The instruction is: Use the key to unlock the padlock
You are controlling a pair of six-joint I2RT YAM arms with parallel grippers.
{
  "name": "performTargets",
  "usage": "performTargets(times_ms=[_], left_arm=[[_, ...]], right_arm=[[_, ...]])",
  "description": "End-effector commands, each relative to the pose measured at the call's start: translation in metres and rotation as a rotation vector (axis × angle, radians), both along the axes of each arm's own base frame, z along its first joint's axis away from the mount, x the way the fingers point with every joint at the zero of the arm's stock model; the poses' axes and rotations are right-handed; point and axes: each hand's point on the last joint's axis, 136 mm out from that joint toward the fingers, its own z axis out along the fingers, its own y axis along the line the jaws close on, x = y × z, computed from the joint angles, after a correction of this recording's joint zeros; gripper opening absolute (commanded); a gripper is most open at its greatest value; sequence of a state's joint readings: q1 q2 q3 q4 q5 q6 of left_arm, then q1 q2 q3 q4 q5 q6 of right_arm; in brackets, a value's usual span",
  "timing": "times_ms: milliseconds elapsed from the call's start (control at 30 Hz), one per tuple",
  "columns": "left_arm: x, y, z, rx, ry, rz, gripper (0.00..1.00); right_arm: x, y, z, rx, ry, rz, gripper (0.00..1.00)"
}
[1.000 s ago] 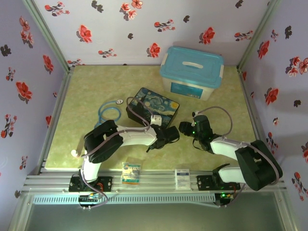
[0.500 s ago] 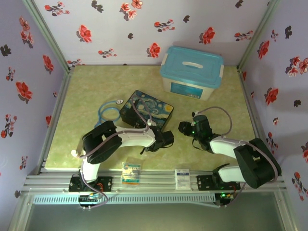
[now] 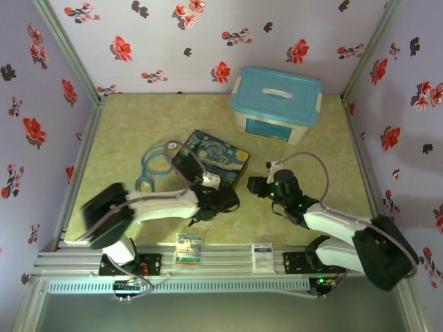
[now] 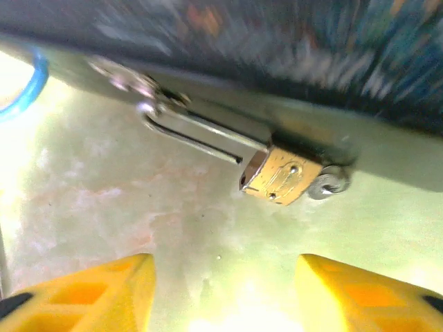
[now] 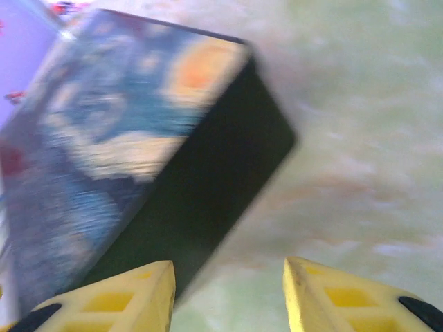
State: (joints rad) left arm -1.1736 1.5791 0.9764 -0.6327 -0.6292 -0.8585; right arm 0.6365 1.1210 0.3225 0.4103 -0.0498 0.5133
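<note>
The brass padlock (image 4: 280, 176) lies on the green table top against the side of the starry-print box (image 4: 291, 41). Its silver shackle (image 4: 197, 135) is hooked through the box's hasp (image 4: 135, 86). The key (image 4: 329, 185) shows as a small silvery round head at the padlock's far end. My left gripper (image 4: 221, 290) is open a short way in front of the padlock, with bare table between its yellow fingers (image 4: 90, 294). It sits at the box's near side (image 3: 220, 200). My right gripper (image 5: 228, 290) is open and holds nothing beside the box's right corner (image 3: 255, 187).
A blue-tubed stethoscope (image 3: 156, 162) lies left of the box (image 3: 211, 158). A blue-lidded plastic container (image 3: 277, 104) stands at the back right. Two small packets (image 3: 188, 249) rest on the front rail. Flowered walls close in three sides.
My left gripper has let go and opened, drawing back from the padlock as its arm swung low to the left. The box slid left. My right gripper moved slightly left.
</note>
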Motion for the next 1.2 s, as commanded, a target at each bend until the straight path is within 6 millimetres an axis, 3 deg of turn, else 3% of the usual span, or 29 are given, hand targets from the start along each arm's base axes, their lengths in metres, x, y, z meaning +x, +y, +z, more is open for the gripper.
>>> performTargets(times_ms=[0,100,267,433,533,633,800,867,1167], left_arm=[[0.017,-0.008,0.045,-0.271,-0.056,-0.005,0.61],[0.033,0.014,0.063,-0.351,-0.093,0.031,0.68],[0.066,0.061,0.063,-0.370,-0.124,0.136,0.74],[0.100,0.095,0.064,-0.423,-0.194,0.235,0.79],[0.116,0.097,0.076,-0.435,-0.248,0.220,0.82],[0.134,0.102,0.074,-0.398,-0.248,0.220,0.85],[0.167,0.108,0.050,-0.341,-0.204,0.234,0.87],[0.175,0.105,0.043,-0.334,-0.190,0.234,0.85],[0.183,0.101,0.020,-0.332,-0.151,0.253,0.74]], right_arm=[[-0.005,0.005,0.017,-0.125,-0.137,0.033,0.49],[-0.022,0.023,0.026,-0.182,-0.220,0.068,0.56],[-0.044,0.056,0.023,-0.390,-0.288,0.090,0.65],[-0.061,0.118,0.011,-0.477,-0.332,0.186,0.65],[-0.059,0.149,-0.005,-0.543,-0.315,0.193,0.65],[-0.045,0.164,-0.017,-0.598,-0.298,0.127,0.66],[-0.020,0.163,-0.040,-0.865,-0.324,0.016,0.66],[-0.019,0.159,-0.054,-0.921,-0.318,0.006,0.66],[-0.015,0.131,-0.078,-1.011,-0.330,-0.061,0.60]])
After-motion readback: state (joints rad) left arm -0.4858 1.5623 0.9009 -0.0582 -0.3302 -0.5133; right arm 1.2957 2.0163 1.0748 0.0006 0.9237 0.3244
